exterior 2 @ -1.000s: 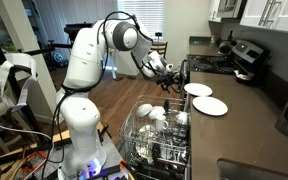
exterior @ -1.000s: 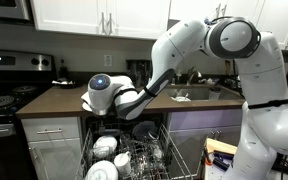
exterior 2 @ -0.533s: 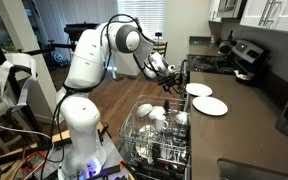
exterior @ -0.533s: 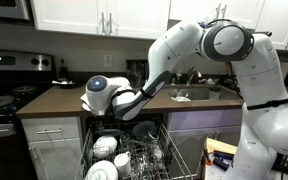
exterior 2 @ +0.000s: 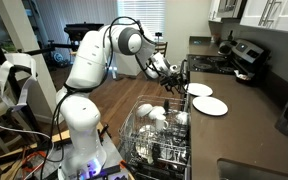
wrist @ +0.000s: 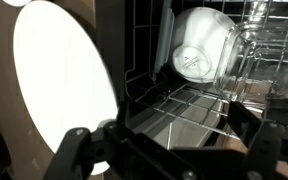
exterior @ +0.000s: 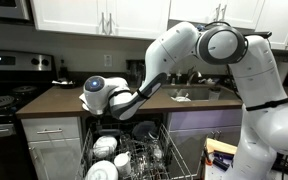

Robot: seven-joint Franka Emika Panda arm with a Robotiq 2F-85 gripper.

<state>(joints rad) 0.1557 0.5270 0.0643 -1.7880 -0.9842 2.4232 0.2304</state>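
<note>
White, rounded arm [exterior: 189, 45] shells; dark joint bands; blue-lit wrist disc [exterior: 102, 83]; black claw [exterior 2: 180, 76].

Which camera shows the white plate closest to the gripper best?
An exterior view: the white plate lies whole on the counter. The wrist view shows it large but cut off. In an exterior view the arm largely hides it.

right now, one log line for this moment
gripper: open, empty | nearest: white plate on counter | alongside: dishwasher rack, loaded
</note>
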